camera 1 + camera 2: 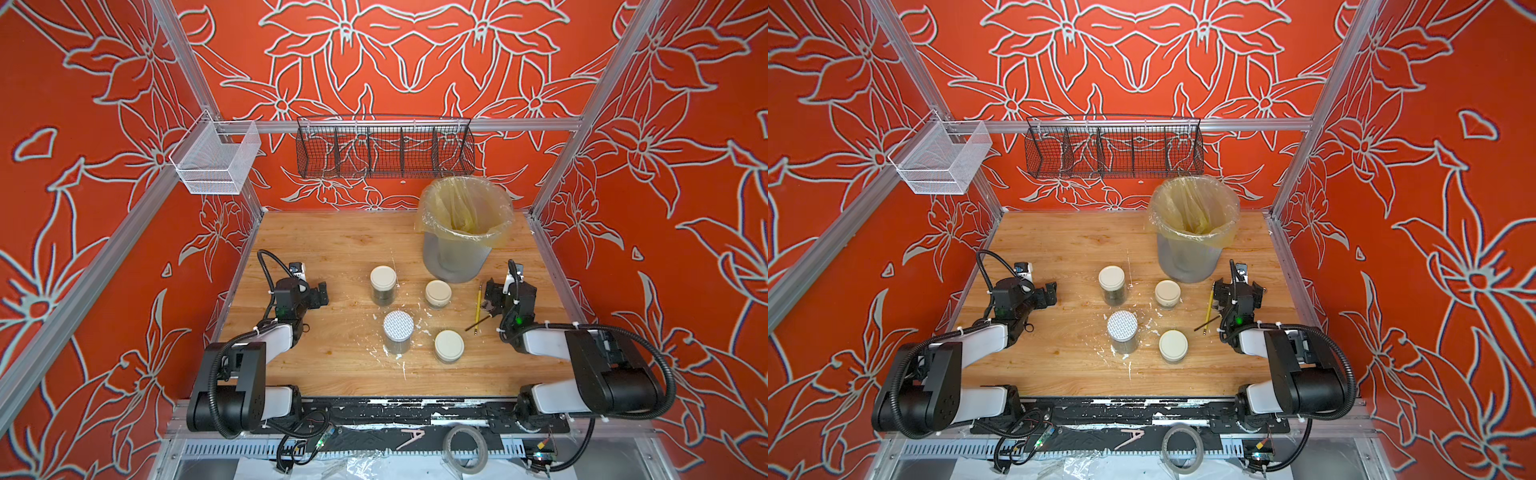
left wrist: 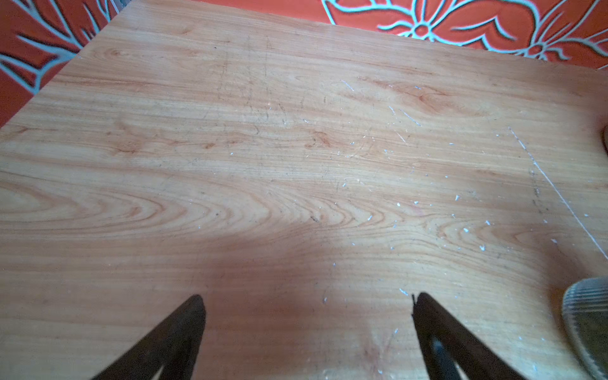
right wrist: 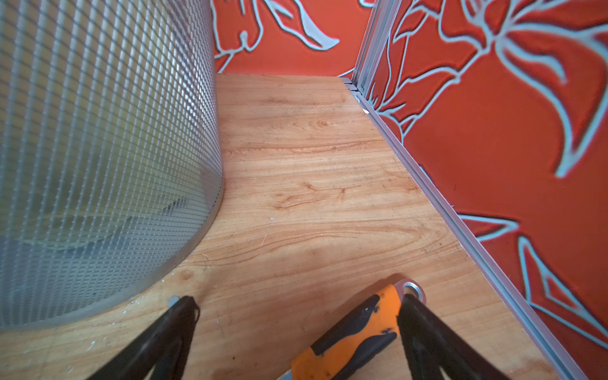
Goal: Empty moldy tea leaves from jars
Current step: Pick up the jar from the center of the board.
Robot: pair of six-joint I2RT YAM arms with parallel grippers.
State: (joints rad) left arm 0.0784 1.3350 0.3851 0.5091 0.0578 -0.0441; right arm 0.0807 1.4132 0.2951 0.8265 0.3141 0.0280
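The four jars (image 1: pixel 382 284) stand upright in the middle of the frame in both top views, on the wooden table (image 1: pixel 316 241). All lids are on, so the task seems to be at its very start. The tea leaves (image 1: pixel 382 296) are dark crumbs behind the clear walls. The left pincer (image 2: pixel 307 302) is spread wide and empty over bare wood. The right pincer (image 3: pixel 296 302) is wide too; an orange handle (image 3: pixel 388 312) lies just beside one finger, not clamped. The next move probably calls for one pincer to steady a smooth round jar while the other removes its cream lid. The bin (image 1: pixel 453 257), to the upper right of the jars, has a grey gridded wall and a thin yellowish liner (image 1: pixel 465 208).
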